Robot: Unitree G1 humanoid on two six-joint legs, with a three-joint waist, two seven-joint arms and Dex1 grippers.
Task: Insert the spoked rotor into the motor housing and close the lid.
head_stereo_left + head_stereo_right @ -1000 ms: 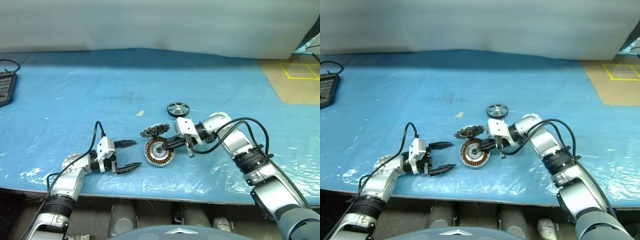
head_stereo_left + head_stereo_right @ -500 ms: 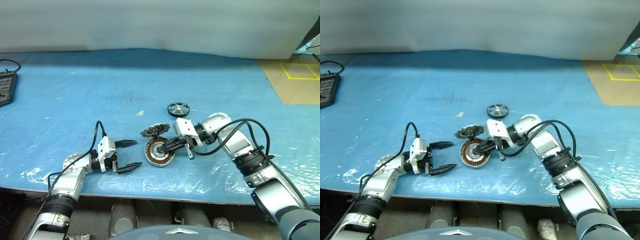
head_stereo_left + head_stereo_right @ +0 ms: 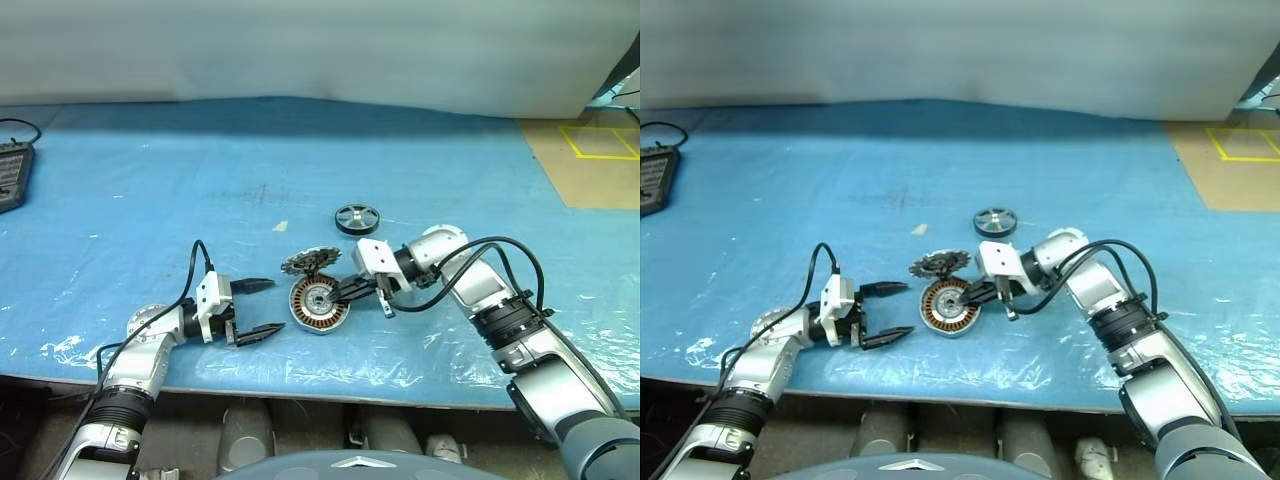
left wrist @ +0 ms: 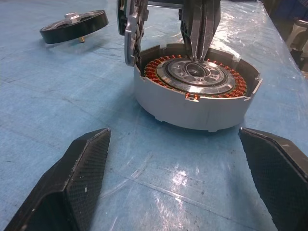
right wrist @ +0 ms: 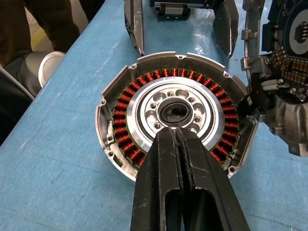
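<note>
1. Head views: the motor housing (image 3: 319, 304) sits open on the blue table (image 3: 150, 200), copper windings showing. The lid (image 3: 309, 262) stands tilted up at its far edge, joined there. The spoked rotor (image 3: 356, 218) lies flat on the table beyond, apart from both and close beside the right gripper's wrist.
2. Head views: the left gripper (image 3: 256, 310) lies level just left of the housing, its 2 fingers spread wide with nothing between them. The right gripper (image 3: 340, 293) reaches in from the right, fingers pressed together and empty, the tips over the housing's hub.
3. Left wrist view: the housing (image 4: 195, 91) sits beyond the tips of the 2 parted black fingers (image 4: 72, 183), not touched by them. The right gripper's closed tips (image 4: 199, 45) point down at the central hub. The lid (image 4: 130, 33) stands on edge behind the housing; the rotor (image 4: 73, 26) lies farther off.
4. Right wrist view: the clenched fingers (image 5: 180, 187) meet at the hub opening of the housing (image 5: 173, 113). The lid (image 5: 281, 72) stands beside it.
</note>
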